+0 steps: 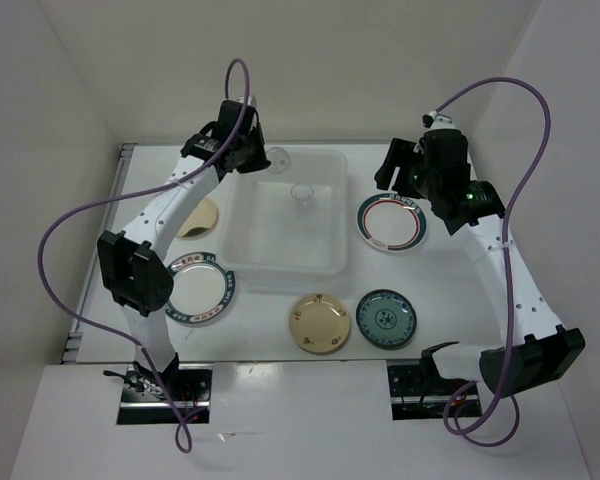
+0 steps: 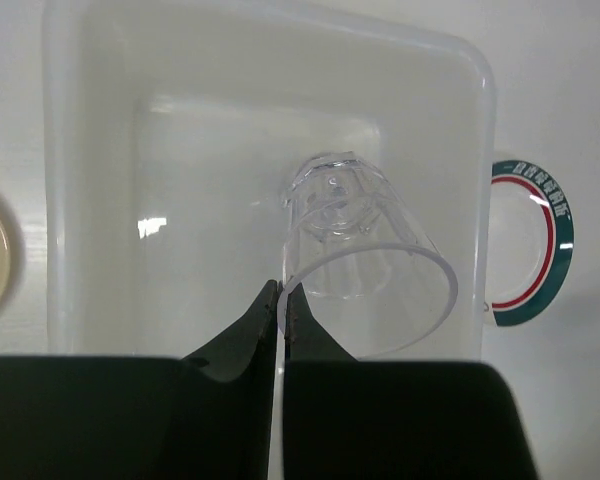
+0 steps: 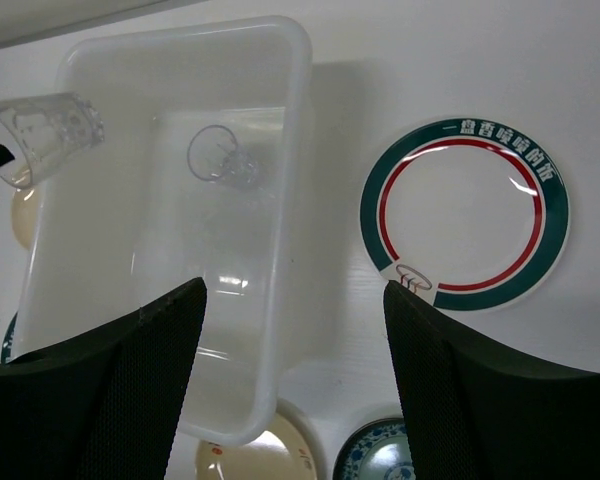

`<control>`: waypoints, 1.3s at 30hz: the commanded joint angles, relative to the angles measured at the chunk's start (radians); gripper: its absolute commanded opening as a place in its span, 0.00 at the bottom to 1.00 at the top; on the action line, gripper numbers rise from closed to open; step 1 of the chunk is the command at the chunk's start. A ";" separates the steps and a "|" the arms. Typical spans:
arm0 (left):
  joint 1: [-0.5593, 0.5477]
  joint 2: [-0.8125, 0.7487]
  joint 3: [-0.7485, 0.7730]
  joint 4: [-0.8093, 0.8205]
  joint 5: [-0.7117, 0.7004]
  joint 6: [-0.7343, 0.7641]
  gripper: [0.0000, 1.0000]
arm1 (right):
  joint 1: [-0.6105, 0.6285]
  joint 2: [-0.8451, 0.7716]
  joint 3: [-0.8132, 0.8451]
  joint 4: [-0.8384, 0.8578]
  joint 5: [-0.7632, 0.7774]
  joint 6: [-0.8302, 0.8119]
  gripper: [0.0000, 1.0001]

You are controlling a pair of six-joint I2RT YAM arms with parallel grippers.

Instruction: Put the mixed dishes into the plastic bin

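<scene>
White walls are enclosing the white table (image 1: pixel 270 330) on three sides, and the plastic bin (image 1: pixel 283 268) is sitting near its centre, toward the far side. The left gripper (image 2: pixel 282 305) is hanging over the bin's far left corner, with its jaws clamped tight on the rim of a clear cup (image 2: pixel 365 260). This cup is tilting on its side above the bin interior, mouth toward the wrist camera. A second clear cup (image 1: pixel 302 195) is sitting on the bin floor, toward the far end. The right gripper (image 3: pixel 292 300) is hovering with its jaws spread wide and gripping nothing, beyond the bin's right wall. The green-red rimmed plate (image 1: pixel 391 221) is lying on the table just beside that wall. The cream-yellow plate (image 1: pixel 320 323) and the teal plate (image 1: pixel 387 319) are resting side by side in front of the bin. The blue-rimmed plate (image 1: pixel 205 290) and the cream bowl (image 1: pixel 200 218) are lying to the bin's left, partly hidden by the left arm (image 1: pixel 170 215)
</scene>
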State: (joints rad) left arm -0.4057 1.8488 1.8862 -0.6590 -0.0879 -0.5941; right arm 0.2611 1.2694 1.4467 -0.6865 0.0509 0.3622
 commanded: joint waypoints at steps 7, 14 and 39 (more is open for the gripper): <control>-0.013 0.200 0.134 0.084 0.049 0.059 0.00 | -0.003 -0.022 -0.019 -0.002 0.047 0.004 0.77; -0.013 0.285 0.178 0.093 0.085 0.040 0.00 | -0.003 -0.022 -0.028 -0.002 0.056 0.004 0.77; -0.002 0.212 0.312 0.030 -0.078 0.065 0.66 | -0.003 0.036 -0.019 -0.002 0.056 -0.005 0.77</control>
State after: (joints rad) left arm -0.4187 2.1662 2.1567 -0.6292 -0.0303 -0.5518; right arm 0.2611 1.3060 1.4303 -0.6918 0.0944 0.3618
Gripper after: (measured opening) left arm 0.654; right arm 0.768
